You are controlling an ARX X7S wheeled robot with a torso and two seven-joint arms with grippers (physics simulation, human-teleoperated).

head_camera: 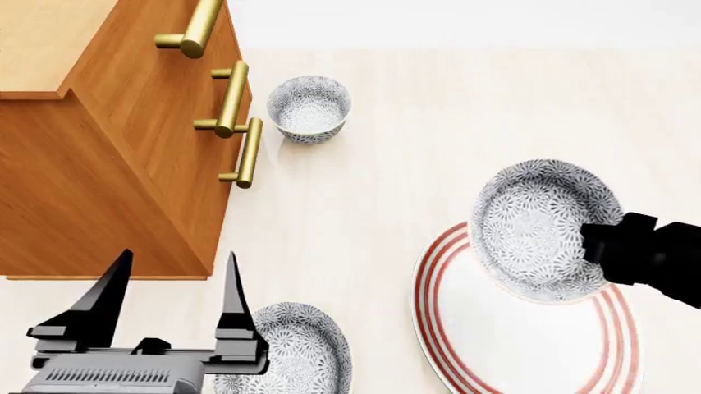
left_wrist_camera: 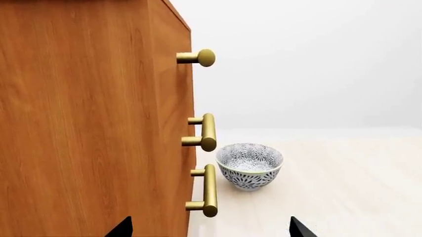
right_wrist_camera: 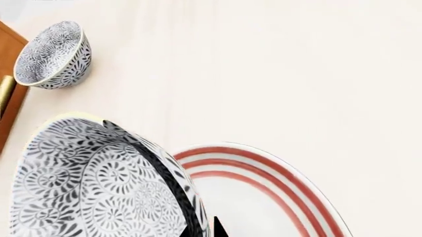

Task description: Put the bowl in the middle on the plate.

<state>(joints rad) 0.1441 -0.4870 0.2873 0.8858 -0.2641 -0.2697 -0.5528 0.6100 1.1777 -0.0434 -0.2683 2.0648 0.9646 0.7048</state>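
Note:
My right gripper (head_camera: 597,246) is shut on the rim of the floral bowl (head_camera: 537,226), one finger inside and one outside. The bowl hangs over the far part of the red-ringed plate (head_camera: 493,345); I cannot tell whether it touches it. In the right wrist view the bowl (right_wrist_camera: 86,187) fills the near side, the gripper (right_wrist_camera: 201,229) pinches its rim, and the plate (right_wrist_camera: 264,173) lies beyond it. My left gripper (head_camera: 176,300) stands open and empty beside the cabinet; its gripper tips (left_wrist_camera: 211,229) show wide apart in the left wrist view.
A look-alike bowl (head_camera: 310,108) (left_wrist_camera: 249,165) (right_wrist_camera: 53,55) sits by the wooden cabinet (head_camera: 98,164) (left_wrist_camera: 86,123) and its brass handles (head_camera: 235,98). Another look-alike bowl (head_camera: 290,349) lies just right of my left gripper.

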